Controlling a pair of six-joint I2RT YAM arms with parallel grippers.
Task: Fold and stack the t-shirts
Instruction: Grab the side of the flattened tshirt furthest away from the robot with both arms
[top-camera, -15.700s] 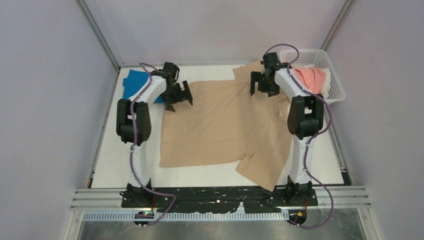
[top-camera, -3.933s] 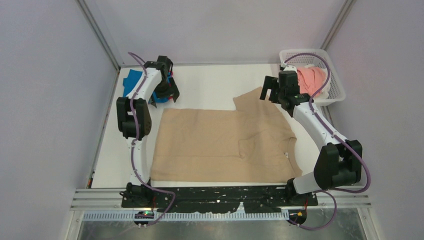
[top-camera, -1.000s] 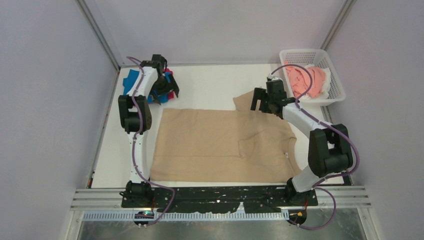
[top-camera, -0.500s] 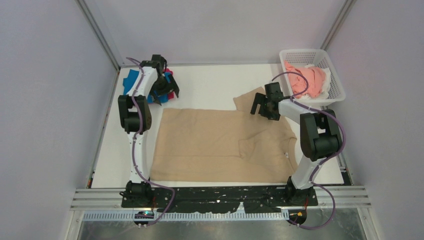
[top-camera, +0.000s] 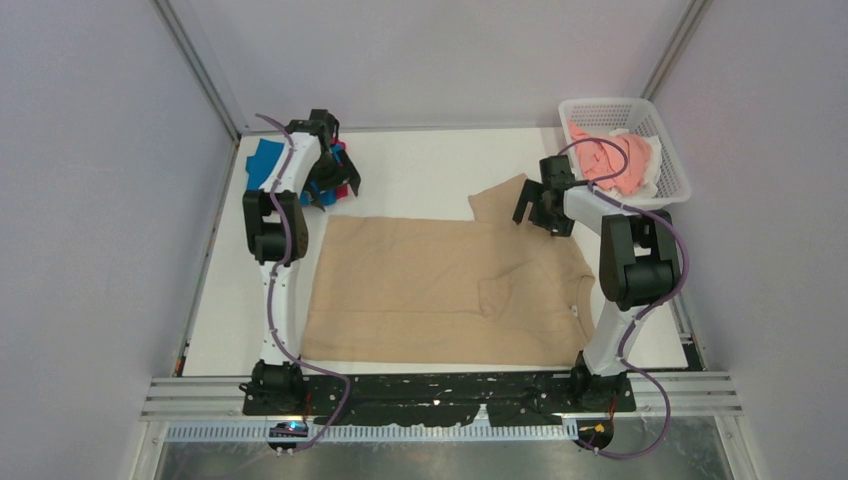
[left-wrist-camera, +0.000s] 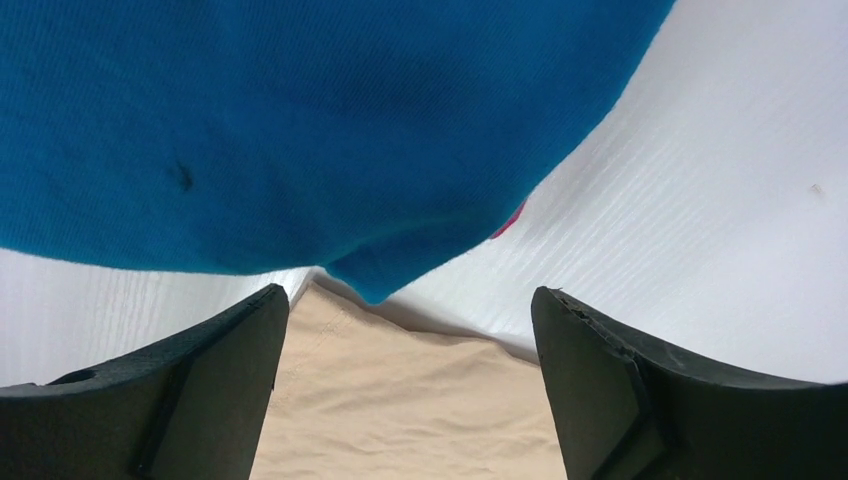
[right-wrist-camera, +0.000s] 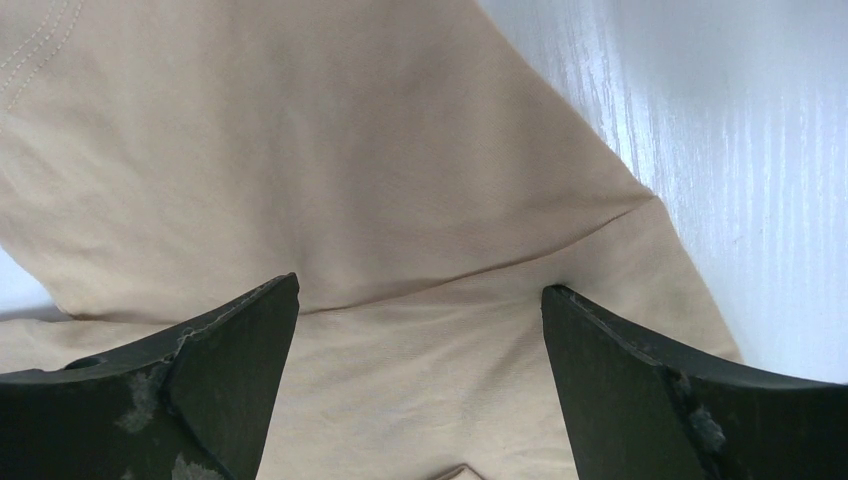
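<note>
A large tan t-shirt (top-camera: 440, 290) lies folded lengthwise across the table, one sleeve (top-camera: 500, 203) sticking out at its far edge. My right gripper (top-camera: 541, 212) is open just above that sleeve; the right wrist view shows the tan cloth (right-wrist-camera: 330, 180) between spread fingers. My left gripper (top-camera: 330, 187) is open at the far left, over a folded blue shirt (top-camera: 268, 163) with a magenta one (top-camera: 343, 186) beside it. The left wrist view shows the blue shirt (left-wrist-camera: 300, 120) and the tan shirt's corner (left-wrist-camera: 400, 410). Salmon-pink (top-camera: 615, 160) and white (top-camera: 655, 165) shirts lie in the basket.
A white plastic mesh basket (top-camera: 672, 190) stands at the far right corner. The white table (top-camera: 420, 175) is bounded by metal frame posts and grey walls. A black rail with the arm bases runs along the near edge.
The right arm has drawn back, and its gripper shifted slightly right over the tan sleeve. The left gripper has moved left and lower. Before that, the tan shirt's near sleeve was folded in.
</note>
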